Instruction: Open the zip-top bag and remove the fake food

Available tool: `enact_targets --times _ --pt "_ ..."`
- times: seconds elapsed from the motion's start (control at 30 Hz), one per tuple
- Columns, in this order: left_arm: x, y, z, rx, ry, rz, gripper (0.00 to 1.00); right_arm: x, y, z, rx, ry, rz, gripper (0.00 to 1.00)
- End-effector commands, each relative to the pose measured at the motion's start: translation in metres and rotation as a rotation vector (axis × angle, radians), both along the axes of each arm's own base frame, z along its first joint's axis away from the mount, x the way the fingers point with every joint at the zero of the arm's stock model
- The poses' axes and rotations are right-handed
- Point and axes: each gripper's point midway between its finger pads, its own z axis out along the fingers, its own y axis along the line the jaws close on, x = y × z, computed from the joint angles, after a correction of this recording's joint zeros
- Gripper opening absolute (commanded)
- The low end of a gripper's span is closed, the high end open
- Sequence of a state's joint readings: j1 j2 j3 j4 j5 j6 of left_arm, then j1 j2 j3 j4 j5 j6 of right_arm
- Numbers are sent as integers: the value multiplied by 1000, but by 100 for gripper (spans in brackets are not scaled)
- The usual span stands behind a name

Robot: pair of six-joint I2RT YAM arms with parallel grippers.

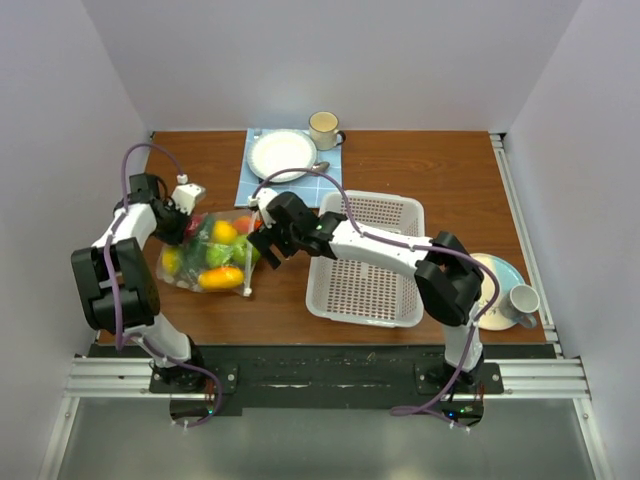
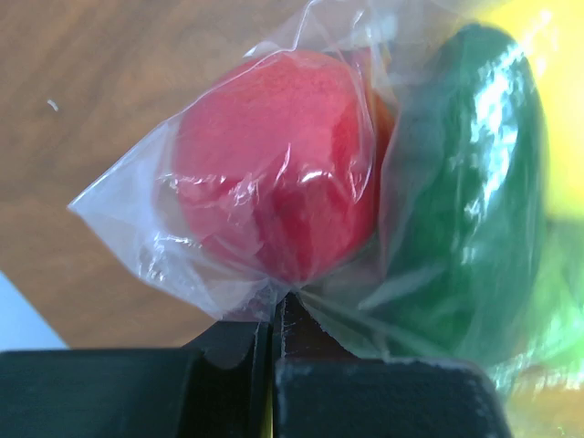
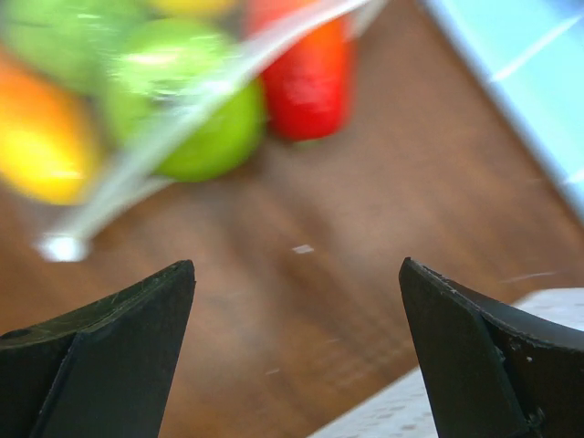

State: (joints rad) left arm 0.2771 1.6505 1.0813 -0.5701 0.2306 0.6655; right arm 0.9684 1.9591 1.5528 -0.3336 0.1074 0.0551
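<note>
The left pincer (image 2: 274, 351) is pinched tight on a fold of the zip-top bag (image 2: 137, 228), just below a red piece of the fake food (image 2: 274, 164) and a dark green cucumber (image 2: 465, 182). The right pincer (image 3: 297, 274) gapes wide above the bare table (image 3: 365, 201), holding nothing, close beside the bag's white zip strip (image 3: 137, 173). The bag lies near the table's left edge, with the white basket (image 1: 365, 260) to its right.

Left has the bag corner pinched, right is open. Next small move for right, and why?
Probably ease the right gripper toward the red piece at the white zip strip and close on it. Its jaws stand wide open over bare table, short of the strip. The left gripper is shut on a corner of the zip-top bag, anchoring it, and the fake food sits inside.
</note>
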Motion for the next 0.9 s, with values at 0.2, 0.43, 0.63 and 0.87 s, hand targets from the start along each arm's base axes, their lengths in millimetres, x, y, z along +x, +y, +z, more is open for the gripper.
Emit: enact_targets --times 0.2,0.43,0.63,0.87 --pt "54 -25 4 209 -116 -181 0 56 9 17 0 -208 -2 99" --pt "50 -29 -6 218 -94 -186 0 47 28 5 87 -115 54 99" --pt "46 -31 -8 209 -85 -181 0 47 34 -8 165 -13 12 98" --pt "41 -35 -2 192 -93 -192 0 61 33 -34 188 34 -69 89"
